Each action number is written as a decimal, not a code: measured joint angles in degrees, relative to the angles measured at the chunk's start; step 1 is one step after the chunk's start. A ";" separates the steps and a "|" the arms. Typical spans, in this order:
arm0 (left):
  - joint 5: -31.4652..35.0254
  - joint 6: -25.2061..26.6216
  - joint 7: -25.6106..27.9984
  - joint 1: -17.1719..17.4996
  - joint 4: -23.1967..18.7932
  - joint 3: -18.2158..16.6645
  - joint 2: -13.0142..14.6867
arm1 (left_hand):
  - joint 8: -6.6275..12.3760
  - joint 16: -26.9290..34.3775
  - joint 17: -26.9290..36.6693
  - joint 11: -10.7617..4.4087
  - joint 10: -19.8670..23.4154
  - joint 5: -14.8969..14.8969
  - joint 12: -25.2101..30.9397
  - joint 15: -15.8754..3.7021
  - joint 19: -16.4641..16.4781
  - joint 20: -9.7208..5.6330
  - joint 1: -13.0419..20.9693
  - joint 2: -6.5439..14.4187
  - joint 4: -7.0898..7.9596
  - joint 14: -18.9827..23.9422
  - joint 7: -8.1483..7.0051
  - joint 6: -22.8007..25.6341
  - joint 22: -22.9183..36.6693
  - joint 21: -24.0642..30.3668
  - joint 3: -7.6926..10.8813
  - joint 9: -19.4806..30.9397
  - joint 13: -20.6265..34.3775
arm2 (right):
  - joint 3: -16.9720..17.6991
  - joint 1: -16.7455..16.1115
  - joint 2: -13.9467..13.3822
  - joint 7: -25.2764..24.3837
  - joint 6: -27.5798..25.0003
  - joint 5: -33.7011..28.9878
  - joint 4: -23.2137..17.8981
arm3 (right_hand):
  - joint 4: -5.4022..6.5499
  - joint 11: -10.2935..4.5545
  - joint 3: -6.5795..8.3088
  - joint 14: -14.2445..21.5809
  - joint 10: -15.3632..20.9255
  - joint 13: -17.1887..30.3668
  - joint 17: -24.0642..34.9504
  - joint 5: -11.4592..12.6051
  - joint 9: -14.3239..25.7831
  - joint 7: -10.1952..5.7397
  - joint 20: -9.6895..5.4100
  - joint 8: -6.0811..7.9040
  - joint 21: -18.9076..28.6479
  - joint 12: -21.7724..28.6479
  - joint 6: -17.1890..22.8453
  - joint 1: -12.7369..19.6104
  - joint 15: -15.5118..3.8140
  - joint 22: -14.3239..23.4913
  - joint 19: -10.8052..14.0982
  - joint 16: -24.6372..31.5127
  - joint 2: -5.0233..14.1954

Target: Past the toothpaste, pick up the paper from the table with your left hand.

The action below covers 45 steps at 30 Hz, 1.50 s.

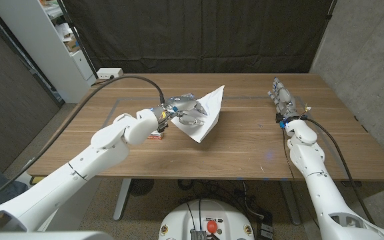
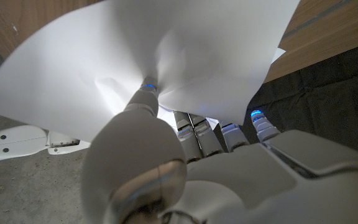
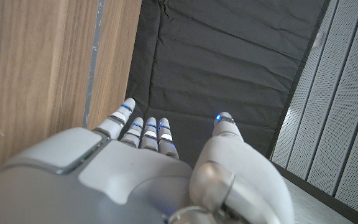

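One sheet: paper (image 1: 205, 115), crumpled, pinched by left hand (image 1: 182, 113)
Toothpaste (image 1: 156, 136): beside left wrist
Right hand (image 1: 282, 99): fingers straight, empty

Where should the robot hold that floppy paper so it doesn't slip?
Probably where the left hand pinches it now: the paper near its middle, coming from the robot's left. The sheet crumples there, giving the fingers a fold to squeeze; a flat edge would likely slide away.

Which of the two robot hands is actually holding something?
The left hand: it grips the white paper, lifted over the table. The right hand holds nothing, fingers straight.
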 measured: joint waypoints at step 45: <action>-1.56 -4.16 -1.63 -1.10 -2.87 -4.35 1.46 | -0.85 -0.23 0.00 0.32 0.92 -0.68 -0.66 0.29 0.72 -0.12 0.44 0.45 0.00 0.30 -0.22 0.81 0.00 0.00 0.00 0.00 -0.02 | -0.12 0.29 0.00 0.04 0.65 0.26 0.31 | -0.16 0.12 0.17 0.32 0.12 0.00 0.00 0.00 0.00 0.21 -0.52 0.00 0.00 0.00 0.21 0.30 -0.32 0.00 0.52 0.00 0.30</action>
